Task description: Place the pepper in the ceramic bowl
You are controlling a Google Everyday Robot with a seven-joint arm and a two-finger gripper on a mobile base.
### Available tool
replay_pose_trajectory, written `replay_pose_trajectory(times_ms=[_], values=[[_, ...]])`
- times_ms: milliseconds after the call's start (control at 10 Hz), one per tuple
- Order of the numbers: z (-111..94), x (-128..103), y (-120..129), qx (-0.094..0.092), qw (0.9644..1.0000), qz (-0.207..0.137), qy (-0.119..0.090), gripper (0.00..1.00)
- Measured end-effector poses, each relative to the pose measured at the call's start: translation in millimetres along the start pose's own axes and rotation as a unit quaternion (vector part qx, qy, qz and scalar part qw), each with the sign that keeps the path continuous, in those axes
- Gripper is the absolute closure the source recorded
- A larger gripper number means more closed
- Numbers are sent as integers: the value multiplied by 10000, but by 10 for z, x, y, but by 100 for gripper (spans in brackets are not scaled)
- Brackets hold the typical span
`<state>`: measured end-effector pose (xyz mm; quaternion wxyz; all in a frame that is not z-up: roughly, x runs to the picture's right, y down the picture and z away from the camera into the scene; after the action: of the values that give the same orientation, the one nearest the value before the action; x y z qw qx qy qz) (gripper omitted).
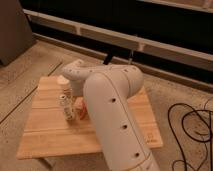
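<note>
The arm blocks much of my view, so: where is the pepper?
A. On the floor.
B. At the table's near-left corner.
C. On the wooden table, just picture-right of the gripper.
C: the red-orange pepper lies on the wooden table just picture-right of the gripper, which hangs low over the table's middle.

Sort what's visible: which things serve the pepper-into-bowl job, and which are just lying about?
Job: pepper; gripper beside it, low over the table; ceramic bowl not in view.
Lying about: cream cup; floor cables.
</note>
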<state>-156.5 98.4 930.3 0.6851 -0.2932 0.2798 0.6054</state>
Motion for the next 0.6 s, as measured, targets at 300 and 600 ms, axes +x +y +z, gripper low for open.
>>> replay_pose_trajectory(times_ms=[300, 600], values=[[102, -45, 9, 5, 9999, -62, 118, 60], [109, -71, 0, 1, 9998, -129, 123, 94]])
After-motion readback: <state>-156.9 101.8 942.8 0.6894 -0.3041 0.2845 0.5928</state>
